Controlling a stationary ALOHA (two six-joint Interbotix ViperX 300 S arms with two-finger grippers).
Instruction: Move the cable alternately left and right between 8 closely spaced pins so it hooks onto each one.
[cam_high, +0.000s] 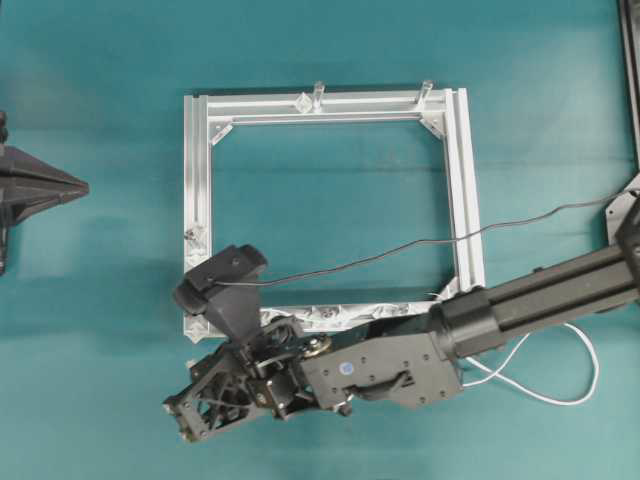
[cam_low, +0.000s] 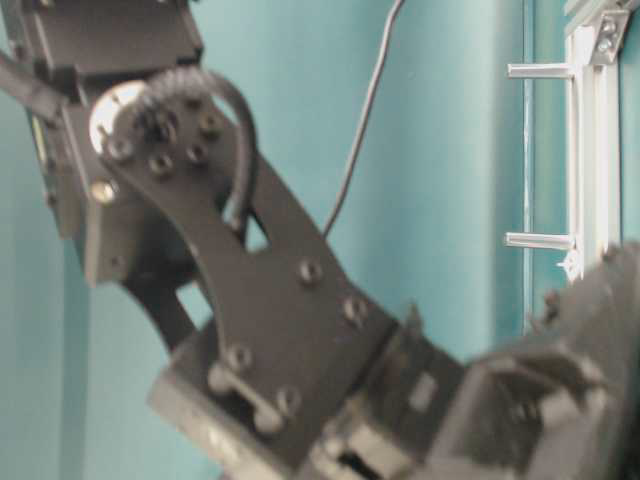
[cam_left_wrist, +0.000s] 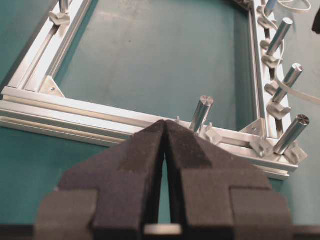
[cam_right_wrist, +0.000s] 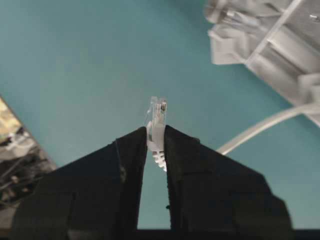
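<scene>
Between right fingertips: the right gripper (cam_right_wrist: 156, 137) pinches the small clear plug (cam_right_wrist: 157, 120) of the thin white flexible cable (cam_right_wrist: 265, 127), which trails away toward the frame.
Left gripper (cam_left_wrist: 165, 131): black pads pressed together, holding nothing.
Beyond it: square aluminium rail frame (cam_left_wrist: 100, 112) on the teal table (cam_high: 330, 200).
Right-hand rail in the left wrist view: pale pins (cam_left_wrist: 272, 60) in a row under grey posts (cam_left_wrist: 291, 134), the cable weaving among them.
</scene>
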